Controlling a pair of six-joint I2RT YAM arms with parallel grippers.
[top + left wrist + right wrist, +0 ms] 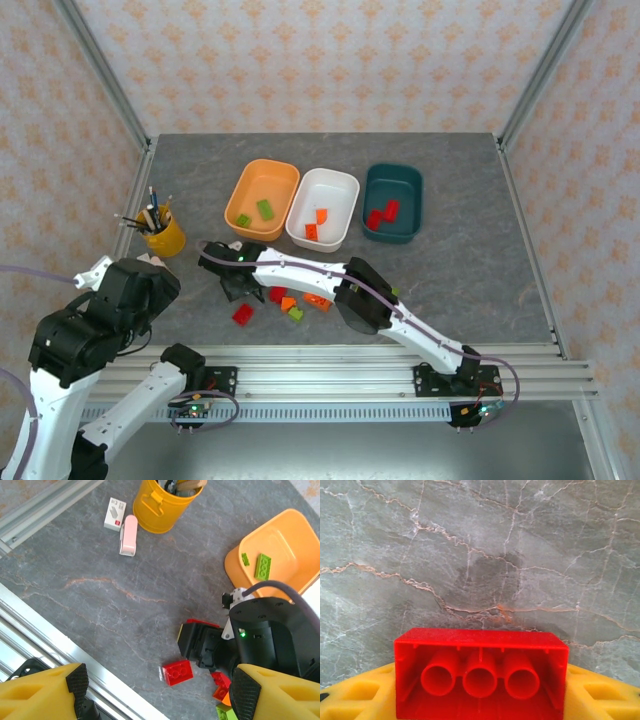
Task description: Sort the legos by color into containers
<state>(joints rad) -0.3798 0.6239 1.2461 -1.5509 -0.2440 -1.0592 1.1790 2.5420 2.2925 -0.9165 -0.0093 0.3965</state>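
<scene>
**You are pinching a red brick (480, 672) in the right gripper (480, 700), while the left gripper (160, 682) is hanging spread with nothing between its fingers.**

The only print you are getting is on a small white box (115, 514) beside a pink oblong piece (129, 535) and the yellow pencil cup (162, 505), and it is too small to read. The red brick is showing three underside tubes between the yellow pads (355, 697), over a grey stone-look tabletop (480, 555) veined pale and rust. Green bricks (266, 209) are lying in the orange tub (270, 183), orange bricks (322, 215) in the white tub (335, 192) and red bricks (390, 209) in the teal tub (400, 184). Loose bricks (243, 314) are sitting nearer than the tubs. Peach floral wallpaper (320, 60) and aluminium posts (100, 70) are enclosing the table.
</scene>
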